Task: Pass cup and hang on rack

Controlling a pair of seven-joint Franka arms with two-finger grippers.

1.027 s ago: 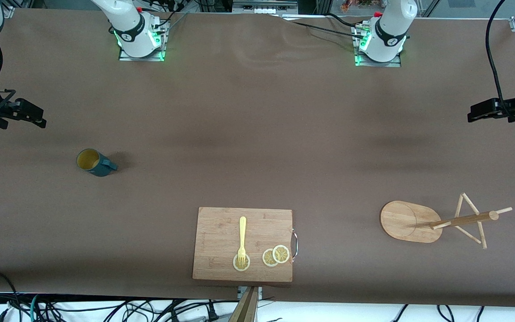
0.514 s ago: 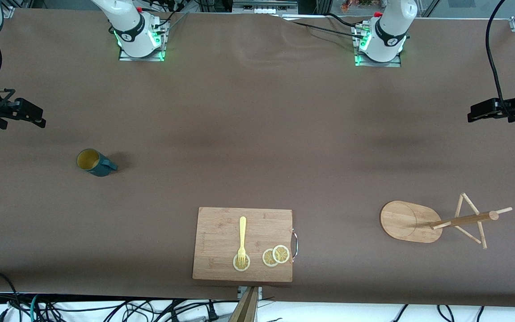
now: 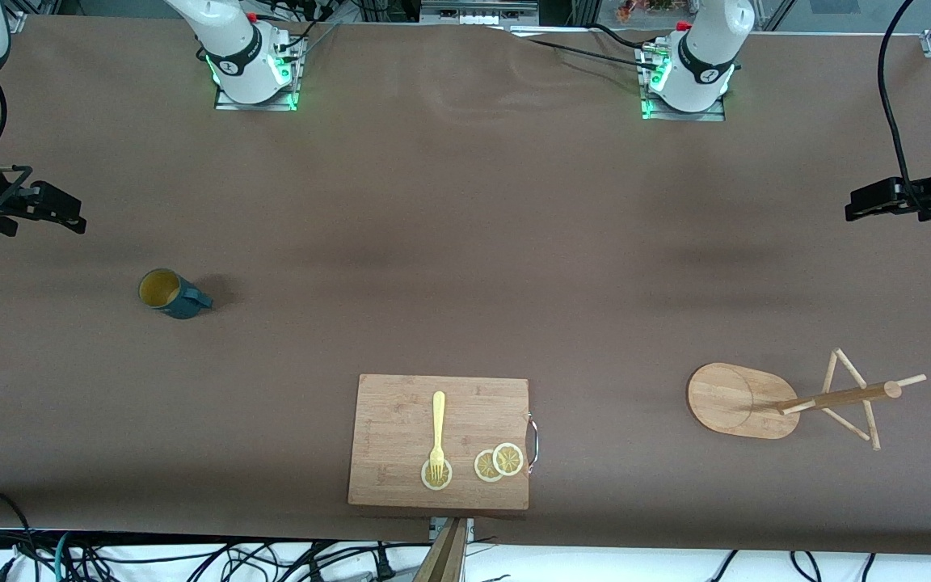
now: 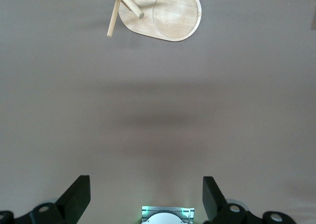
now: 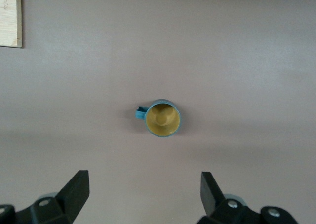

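The cup (image 3: pixel 166 293), a dark teal mug with a yellow inside, stands upright on the brown table toward the right arm's end. It also shows in the right wrist view (image 5: pixel 163 118), handle to one side. My right gripper (image 3: pixel 69 214) hangs open and empty in the air beside the cup, near the table's end; its open pair of fingers shows in its wrist view (image 5: pixel 143 187). The rack (image 3: pixel 736 400), a bamboo mug tree with an oval base, stands toward the left arm's end and shows in the left wrist view (image 4: pixel 170 14). My left gripper (image 3: pixel 861 204) waits open and empty (image 4: pixel 146 192) at that end.
A bamboo cutting board (image 3: pixel 401 420) with a metal handle lies near the table's front edge, between the cup and the rack. A yellow fork (image 3: pixel 437 428) and lemon slices (image 3: pixel 498 462) lie on it. Its corner shows in the right wrist view (image 5: pixel 10 16).
My right gripper has shifted very slightly toward the cup. The cup, the rack and the left arm have not moved.
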